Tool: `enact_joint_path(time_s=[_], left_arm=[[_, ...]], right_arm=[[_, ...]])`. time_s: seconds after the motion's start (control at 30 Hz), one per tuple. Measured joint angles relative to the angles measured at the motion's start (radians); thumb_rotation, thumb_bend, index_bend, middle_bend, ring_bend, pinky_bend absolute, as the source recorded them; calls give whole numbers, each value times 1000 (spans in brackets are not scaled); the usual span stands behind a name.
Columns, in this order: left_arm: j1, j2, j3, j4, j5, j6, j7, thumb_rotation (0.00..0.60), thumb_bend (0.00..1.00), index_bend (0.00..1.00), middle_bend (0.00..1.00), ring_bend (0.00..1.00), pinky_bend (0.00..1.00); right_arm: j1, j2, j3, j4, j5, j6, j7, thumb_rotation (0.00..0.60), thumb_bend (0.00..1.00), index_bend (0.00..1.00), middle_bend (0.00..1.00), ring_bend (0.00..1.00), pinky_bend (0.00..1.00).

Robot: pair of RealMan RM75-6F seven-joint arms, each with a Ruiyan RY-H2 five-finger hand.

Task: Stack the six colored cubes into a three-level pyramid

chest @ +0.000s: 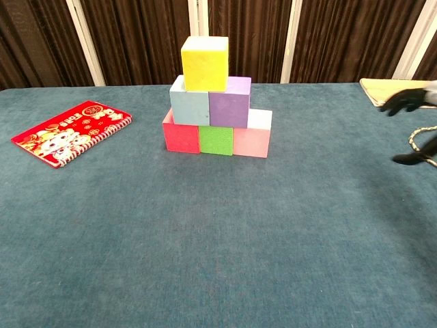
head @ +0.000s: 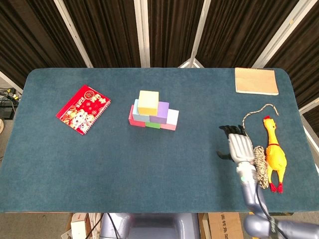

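Cubes stand finished as a three-level pyramid on the blue table [head: 99, 164]: the red cube [chest: 181, 135], green cube [chest: 216, 139] and pink cube [chest: 250, 141] touch in the bottom row, the light blue cube [chest: 189, 107] and purple cube [chest: 229, 106] sit side by side on them, and the yellow cube [chest: 203, 63] tops the stack, straddling the seam between the two below. The right hand [head: 241, 147] hovers well to the right of the pyramid, released, its fingers apart and holding nothing; in the chest view only its dark fingertips [chest: 403, 100] show at the frame edge. The left hand does not show in either view. Judging by the layout, stacking is done and the step in hand is withdrawal, which is best done by carrying the arm away from the pyramid without sweeping back toward the pink cube, and by keeping the fingers clear of the coiled rope [head: 259, 159] just beside the hand and the rubber chicken [head: 274, 154] beyond it. Snagging the rope could drag clutter across the cloth. Left of the pyramid lies a red notebook [head: 83, 108] with a spiral binding and a festive cartoon cover; its gold characters are too small to read. A tan notepad [head: 256, 80], far right of the pyramid at the back edge, shows no legible writing.
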Motion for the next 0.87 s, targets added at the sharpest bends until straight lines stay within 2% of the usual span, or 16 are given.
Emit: enact_joint_path(time_s=[0.17,0.3,0.4,0.67,0.87], left_arm=[[23,15,28,-49,12,11,20,600,316,180,71,5,0],[50,33,66,-89,21,13,33,600,316,180,71,5,0],[71,52,87,-116,31,15,40,600,316,180,71,5,0],[92,70,99,-134,44,30,30,600,316,180,71,5,0],[95,73,102,-127,72,43,22,600,316,180,71,5,0]], right_arm=[[-118,37,-92,41,-225,118,99,600,247,211,188,118,0],[-218,54,-161,132,-402,242,148,600,247,211,188,117,0],[-291,64,-191,203,-488,329,175,600,246,211,188,117,0],[-362,102,-202,254,-577,386,207,600,247,211,188,117,0],[-382,124,-191,246,-592,365,209,600,246,211,188,116,0]])
